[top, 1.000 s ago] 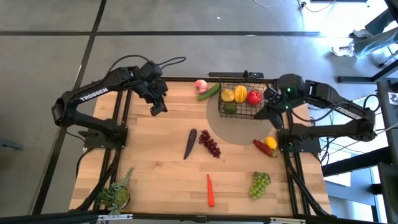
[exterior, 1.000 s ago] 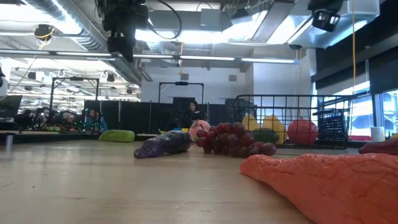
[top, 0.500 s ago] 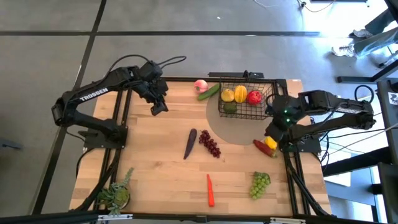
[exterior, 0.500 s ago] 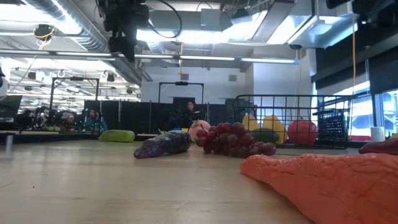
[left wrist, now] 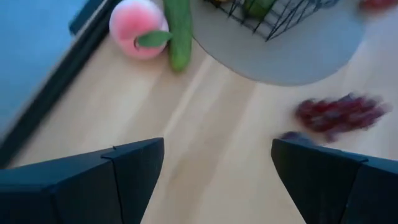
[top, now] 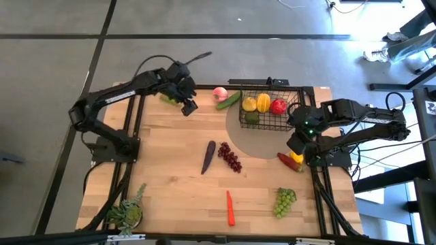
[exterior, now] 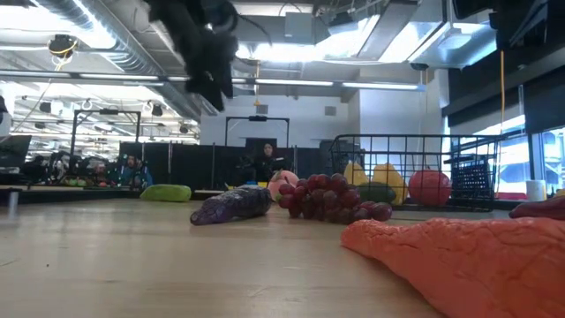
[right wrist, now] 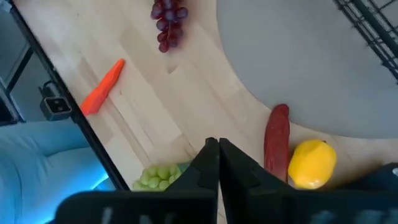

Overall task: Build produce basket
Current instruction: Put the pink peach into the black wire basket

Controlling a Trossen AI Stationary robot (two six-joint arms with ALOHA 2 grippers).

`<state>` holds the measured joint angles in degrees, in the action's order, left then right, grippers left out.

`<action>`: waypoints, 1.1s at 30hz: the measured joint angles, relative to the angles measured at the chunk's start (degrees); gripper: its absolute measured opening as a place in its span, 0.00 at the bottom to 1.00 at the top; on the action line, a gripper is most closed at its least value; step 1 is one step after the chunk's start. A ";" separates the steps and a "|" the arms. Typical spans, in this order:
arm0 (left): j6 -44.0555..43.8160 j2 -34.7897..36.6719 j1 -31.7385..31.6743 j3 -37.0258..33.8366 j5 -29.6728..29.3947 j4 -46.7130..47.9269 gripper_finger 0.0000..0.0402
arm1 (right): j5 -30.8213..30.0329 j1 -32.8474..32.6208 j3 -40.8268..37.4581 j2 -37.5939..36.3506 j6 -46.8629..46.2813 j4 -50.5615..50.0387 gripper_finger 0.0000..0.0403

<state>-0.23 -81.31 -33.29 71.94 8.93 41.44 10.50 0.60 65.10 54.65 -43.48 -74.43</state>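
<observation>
The low view shows a person [exterior: 264, 161] in the room behind. From above I count four pieces in the basket [top: 267, 120] and more on the table [top: 170, 177]. My left gripper [top: 189, 107] hangs released, the peach [top: 219, 93] near it. My right gripper [top: 294, 144] is clenched, empty, high above the table.

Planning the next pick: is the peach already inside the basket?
No. In the high view the peach lies on the table beside the cucumber, outside the basket.
</observation>
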 joint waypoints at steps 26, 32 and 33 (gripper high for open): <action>24.37 -20.48 -0.52 0.01 -12.00 -26.82 0.71 | -4.94 0.02 0.07 0.00 0.48 0.46 0.00; 25.91 -20.45 0.33 0.00 -11.42 -27.03 0.71 | -6.80 0.02 0.07 0.00 0.48 0.46 0.00; 26.09 -20.45 0.51 0.00 -12.09 -27.05 0.71 | -7.33 0.02 0.07 0.00 0.48 0.46 0.00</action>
<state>25.85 -101.75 -32.77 71.94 -3.16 14.40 3.17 0.62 65.17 54.65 -43.00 -73.97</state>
